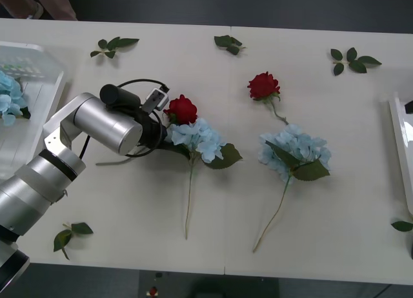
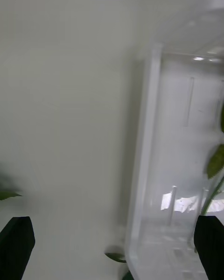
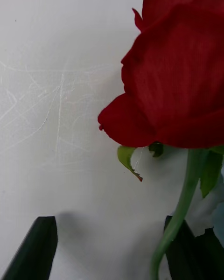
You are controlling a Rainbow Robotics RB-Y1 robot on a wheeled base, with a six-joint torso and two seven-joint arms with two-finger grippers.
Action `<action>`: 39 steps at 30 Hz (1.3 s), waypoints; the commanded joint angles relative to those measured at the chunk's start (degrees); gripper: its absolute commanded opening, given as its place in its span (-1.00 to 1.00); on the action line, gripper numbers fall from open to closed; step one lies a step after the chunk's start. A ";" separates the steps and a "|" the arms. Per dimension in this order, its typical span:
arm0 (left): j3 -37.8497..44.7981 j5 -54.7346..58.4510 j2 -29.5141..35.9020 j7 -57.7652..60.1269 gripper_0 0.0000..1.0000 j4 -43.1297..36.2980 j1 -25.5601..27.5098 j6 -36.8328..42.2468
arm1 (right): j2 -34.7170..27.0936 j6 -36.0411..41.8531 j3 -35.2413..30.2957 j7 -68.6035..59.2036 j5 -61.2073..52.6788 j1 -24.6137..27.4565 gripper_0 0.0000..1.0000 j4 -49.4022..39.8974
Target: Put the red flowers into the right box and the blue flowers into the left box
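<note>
My left arm [image 1: 116,124] reaches across the table to a red flower [image 1: 182,109] that lies against a blue flower [image 1: 197,138]. The left gripper [image 3: 112,254] is open, low over the table. The rose head [image 3: 177,74] is just past the fingertips, and its green stem [image 3: 182,210] runs across one black finger [image 3: 186,247]. A second red flower [image 1: 263,85] and a second blue flower [image 1: 293,153] lie further right. The left box [image 1: 39,111] holds one blue flower [image 1: 10,98]. My right gripper [image 2: 112,247] hangs open over the rim of the right box [image 2: 147,168].
Loose green leaf sprigs lie at the back [image 1: 113,45] [image 1: 229,44] [image 1: 352,58], at the front left [image 1: 70,235] and at the right edge [image 1: 402,226]. A green leaf and stem [image 2: 214,163] show inside the right box [image 1: 400,140].
</note>
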 commanded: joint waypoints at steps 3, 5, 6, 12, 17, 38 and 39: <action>-0.79 0.38 -0.43 3.19 -1.00 -0.72 -1.59 -0.46 | 3.70 -0.19 3.94 -0.95 1.42 -5.65 1.00 -1.49; -0.88 0.38 -0.43 3.28 -1.00 -0.72 -1.59 -0.46 | 4.76 -0.81 5.61 -0.95 1.86 -6.53 1.00 -1.49; -0.79 0.30 -0.52 3.37 -1.00 -0.72 -1.50 -0.46 | 5.28 -1.07 6.40 -0.95 2.12 -6.97 1.00 -1.49; -0.79 0.38 -0.43 3.63 -1.00 -1.43 -1.59 -0.46 | 8.62 -4.41 9.83 -1.30 3.88 -8.12 1.00 -1.49; -0.26 0.82 0.18 4.86 -1.00 -4.42 -1.50 -0.46 | 11.17 -8.28 13.78 -1.56 5.46 -9.08 1.00 -0.17; 14.77 19.10 6.51 45.82 -1.00 -35.97 -8.62 16.51 | 16.89 -27.00 29.16 -1.92 11.00 -16.03 1.00 19.69; 14.68 18.40 6.51 48.55 -1.00 -36.94 -8.80 16.07 | 16.97 -27.61 29.78 -1.92 11.26 -16.11 1.00 20.22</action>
